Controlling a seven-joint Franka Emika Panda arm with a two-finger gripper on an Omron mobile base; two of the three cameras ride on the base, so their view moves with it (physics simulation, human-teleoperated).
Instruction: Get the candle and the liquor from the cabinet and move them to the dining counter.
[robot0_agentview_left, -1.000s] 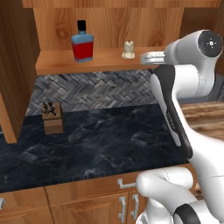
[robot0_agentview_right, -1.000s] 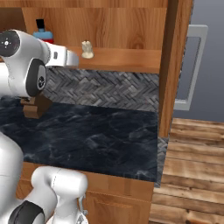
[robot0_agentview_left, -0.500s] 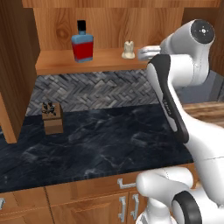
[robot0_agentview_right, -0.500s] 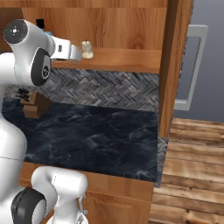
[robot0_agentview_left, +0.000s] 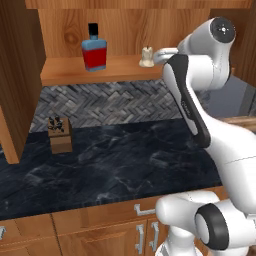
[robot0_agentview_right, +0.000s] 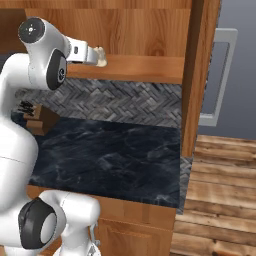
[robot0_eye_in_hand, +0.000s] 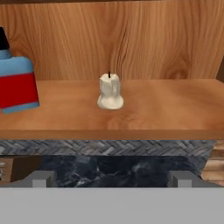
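wooden cabinet (robot0_eye_in_hand: 131, 39) shelf carries the candle (robot0_eye_in_hand: 110, 92) straight ahead of the end effector (robot0_eye_in_hand: 111, 178), fingers spread apart, empty; bottle (robot0_eye_in_hand: 16, 83) stands to its left.

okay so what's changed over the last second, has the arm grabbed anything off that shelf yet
Nothing grabbed yet. The arm has swung its open gripper in toward the shelf, closing on the stubby cream-white candle, which it is not yet touching. The candle, the red bottle with light blue shoulders and the brown wooden knife block have stayed put.
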